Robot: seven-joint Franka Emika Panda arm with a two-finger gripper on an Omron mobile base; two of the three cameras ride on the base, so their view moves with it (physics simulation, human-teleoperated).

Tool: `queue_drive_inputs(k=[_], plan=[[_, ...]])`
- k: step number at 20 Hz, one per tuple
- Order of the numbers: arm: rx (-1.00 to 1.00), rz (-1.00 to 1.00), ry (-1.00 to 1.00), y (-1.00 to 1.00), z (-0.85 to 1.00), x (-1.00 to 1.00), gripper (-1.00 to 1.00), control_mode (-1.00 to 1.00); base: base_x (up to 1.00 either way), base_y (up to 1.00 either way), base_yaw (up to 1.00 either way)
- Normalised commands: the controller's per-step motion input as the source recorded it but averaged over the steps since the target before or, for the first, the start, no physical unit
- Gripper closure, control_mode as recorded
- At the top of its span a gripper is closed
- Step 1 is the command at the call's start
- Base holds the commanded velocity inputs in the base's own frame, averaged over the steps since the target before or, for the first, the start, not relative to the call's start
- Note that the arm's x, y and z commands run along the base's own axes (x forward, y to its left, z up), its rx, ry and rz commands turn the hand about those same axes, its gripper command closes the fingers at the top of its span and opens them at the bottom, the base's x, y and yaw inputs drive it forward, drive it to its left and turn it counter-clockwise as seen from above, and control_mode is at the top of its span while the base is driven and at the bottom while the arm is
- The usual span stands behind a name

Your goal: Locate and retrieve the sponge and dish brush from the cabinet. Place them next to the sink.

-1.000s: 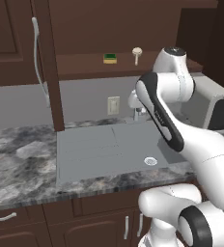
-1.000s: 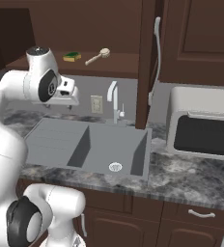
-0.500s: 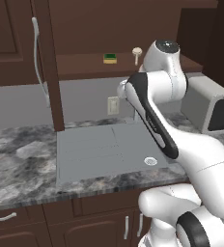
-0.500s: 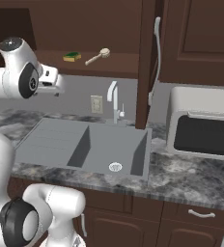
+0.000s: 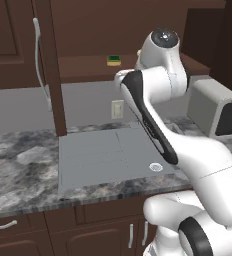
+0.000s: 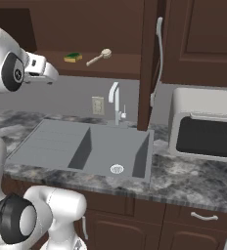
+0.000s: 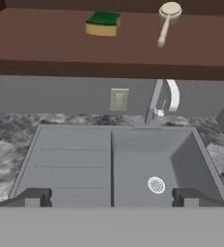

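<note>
A grey marbled worktop [image 6: 193,180] runs under dark brown wall cabinets, and the sink [image 6: 47,146] set into it serves as the landmark here. Its round drain [image 7: 156,184] sits in the deeper basin, and the chrome faucet [image 6: 115,101] stands at the sink's back edge, with a pale wall outlet [image 6: 97,104] just beside it. Above the sink, the cabinet [image 6: 149,58] stands open, its door with the long pale handle [image 6: 158,53] swung out over the sink's far end. On the cabinet shelf [image 7: 46,43] above the sink lie the sponge [image 7: 103,23], green side up, and the dish brush [image 7: 165,19] near it but apart, handle pointing toward the shelf's front edge. A grey toaster oven [image 6: 206,127] stands on the worktop beyond the sink, past the door. The end effector [image 7: 112,197] hangs above the sink's front, in front of the shelf, its fingertips [image 7: 35,198] standing wide apart with nothing between them, though only their tips are visible.
</note>
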Motion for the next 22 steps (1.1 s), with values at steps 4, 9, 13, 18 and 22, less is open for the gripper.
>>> queue_drive_inputs(k=[4, 9, 13, 18, 22], plan=[[0.0, -0.06, -0.08, -0.01, 0.18, 0.13, -1.0, -1.0, 0.0, 0.0, 0.0], [0.05, -0.01, -0.08, -0.01, 0.02, 0.33, -1.0, -1.0, 0.0, 0.0, 0.0], [0.01, -0.03, -0.14, 0.01, 0.2, 0.38, -1.0, -1.0, 0.0, 0.0, 0.0], [-0.01, -0.06, -0.14, 0.11, 0.34, 0.3, -1.0, -1.0, 0.0, 0.0, 0.0], [0.0, 0.0, -0.02, 0.02, 0.0, 0.29, -1.0, -1.0, 0.0, 0.0, 0.0]])
